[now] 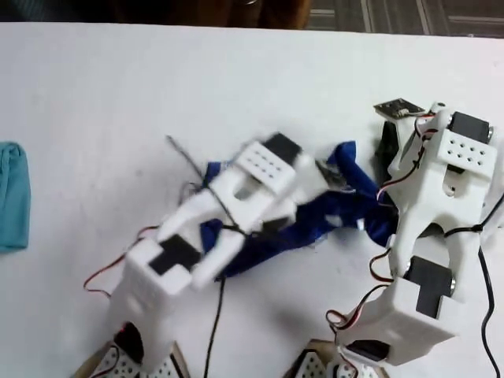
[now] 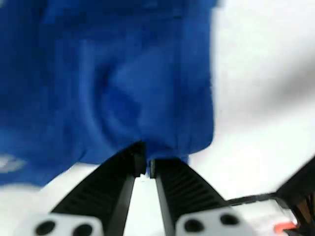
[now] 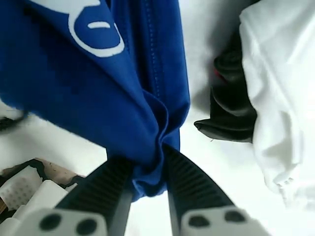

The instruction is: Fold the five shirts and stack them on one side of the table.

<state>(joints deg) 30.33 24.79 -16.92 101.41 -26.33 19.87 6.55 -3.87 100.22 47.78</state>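
Grips edge of blue shirt (image 2: 123,88) in left pincer (image 2: 146,164), pinches a bunched fold of it in right pincer (image 3: 146,162), over worktop (image 1: 118,87).

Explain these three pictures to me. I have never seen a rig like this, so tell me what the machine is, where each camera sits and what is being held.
The machine is two small white robot arms standing side by side at a white table. Each arm ends in a claw. The high view comes from a fixed camera looking down on the table. The other two pictures come from cameras on the arms' wrists, looking along the black claw fingers. A crumpled blue shirt lies mid-table, partly under the arms. The left claw is shut on one edge of it, and the right claw is shut on a bunched fold. A teal shirt, apparently folded, lies at the table's edge, apart from the rest.
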